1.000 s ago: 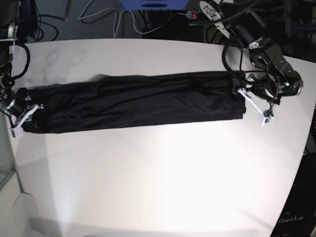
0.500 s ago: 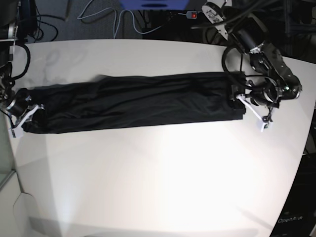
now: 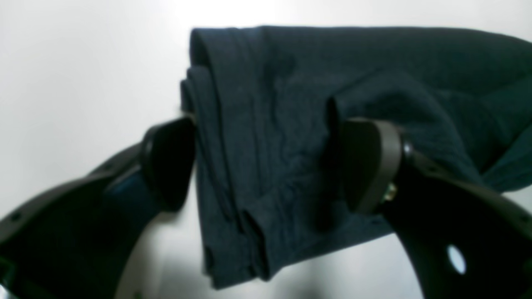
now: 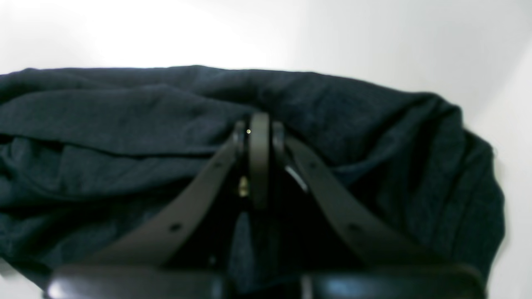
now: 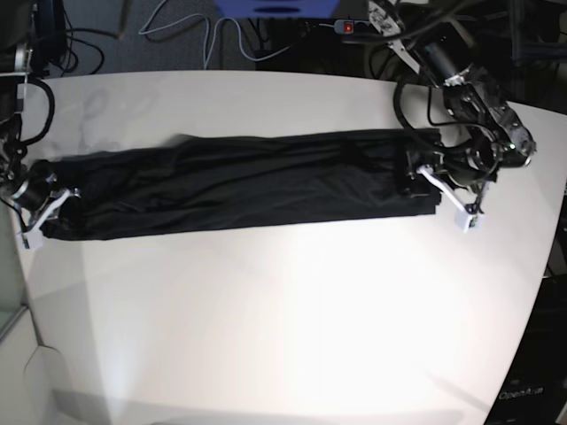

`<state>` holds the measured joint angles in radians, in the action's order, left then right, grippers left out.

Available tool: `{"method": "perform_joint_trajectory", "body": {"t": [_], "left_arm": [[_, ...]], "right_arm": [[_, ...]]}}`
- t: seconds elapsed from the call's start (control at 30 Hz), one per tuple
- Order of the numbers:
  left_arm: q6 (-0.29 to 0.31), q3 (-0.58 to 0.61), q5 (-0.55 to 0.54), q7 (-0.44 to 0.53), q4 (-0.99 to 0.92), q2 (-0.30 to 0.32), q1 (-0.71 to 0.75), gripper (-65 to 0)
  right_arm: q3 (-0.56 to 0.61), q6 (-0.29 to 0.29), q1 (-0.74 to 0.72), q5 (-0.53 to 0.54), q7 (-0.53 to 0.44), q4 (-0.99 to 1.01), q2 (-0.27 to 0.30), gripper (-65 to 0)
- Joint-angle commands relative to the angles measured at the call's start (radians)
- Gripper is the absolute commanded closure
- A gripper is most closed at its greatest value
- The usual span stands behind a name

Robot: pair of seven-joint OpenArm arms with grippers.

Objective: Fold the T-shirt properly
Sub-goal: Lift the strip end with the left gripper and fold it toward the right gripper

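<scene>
The black T-shirt (image 5: pixel 248 181) lies folded into a long narrow band across the white table (image 5: pixel 266 310). My left gripper (image 5: pixel 432 188) is at the band's right end. In the left wrist view it (image 3: pixel 268 166) is open, one finger on each side of the layered, folded end of the shirt (image 3: pixel 270 104). My right gripper (image 5: pixel 44 205) is at the band's left end. In the right wrist view it (image 4: pixel 257 128) is shut, its tips pressed into the bunched shirt fabric (image 4: pixel 124 112).
Cables and a power strip with a red switch (image 5: pixel 347 27) lie on the floor behind the table's far edge. The table's curved right edge runs close behind the left arm (image 5: pixel 483 106). Bare tabletop fills the front half.
My left gripper has moved left and a little down onto the shirt's right end, so the cloth now sits between its fingers. The right gripper and the shirt have hardly moved.
</scene>
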<state>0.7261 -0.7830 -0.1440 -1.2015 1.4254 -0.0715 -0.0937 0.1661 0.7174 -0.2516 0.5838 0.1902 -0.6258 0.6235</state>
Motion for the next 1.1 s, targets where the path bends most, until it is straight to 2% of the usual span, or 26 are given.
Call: {"method": "perform_joint_trajectory", "body": {"t": [0.0,0.17,0.43,0.5,0.67,0.73,0.8,0.9,1.07], "left_arm": [[-0.028,0.001,0.116,-0.194,-0.027,-0.021,0.045,-52.1],[-0.028,0.001,0.109,-0.195,-0.028,0.005,0.067,-52.1],[-0.028,0.001,0.116,-0.195,-0.038,0.002,0.088,-50.4],[-0.028,0.003,0.116,-0.195,-0.038,0.0,0.088,-42.5],[-0.028,0.003,0.116,-0.195,-0.039,0.0,0.09,-15.2],[-0.028,0.003,0.116,-0.195,-0.039,0.005,0.088,-7.0],[-0.028,0.003,0.116,-0.195,-0.039,0.006,0.085,-3.7],[-0.028,0.003,0.116,-0.195,-0.039,0.006,0.081,-2.3],[-0.028,0.003,0.108,-0.195,-0.025,-0.003,0.056,-2.2]], "right_arm": [[0.016,-0.019,0.01,-0.086,0.114,0.008,-0.004,0.0],[0.016,-0.019,0.01,-0.086,0.114,0.008,-0.004,0.0],[0.016,-0.019,0.01,-0.086,0.114,0.008,-0.004,0.0],[0.016,-0.019,0.01,-0.086,0.114,0.008,-0.004,0.0],[0.016,-0.019,0.01,-0.086,0.114,0.008,-0.004,0.0],[0.016,-0.019,0.01,-0.086,0.114,0.008,-0.004,0.0],[0.016,-0.019,0.01,-0.086,0.114,0.008,-0.004,0.0],[0.016,-0.019,0.01,-0.086,0.114,0.008,-0.004,0.0],[0.016,-0.019,0.01,-0.086,0.114,0.008,-0.004,0.0]]}}
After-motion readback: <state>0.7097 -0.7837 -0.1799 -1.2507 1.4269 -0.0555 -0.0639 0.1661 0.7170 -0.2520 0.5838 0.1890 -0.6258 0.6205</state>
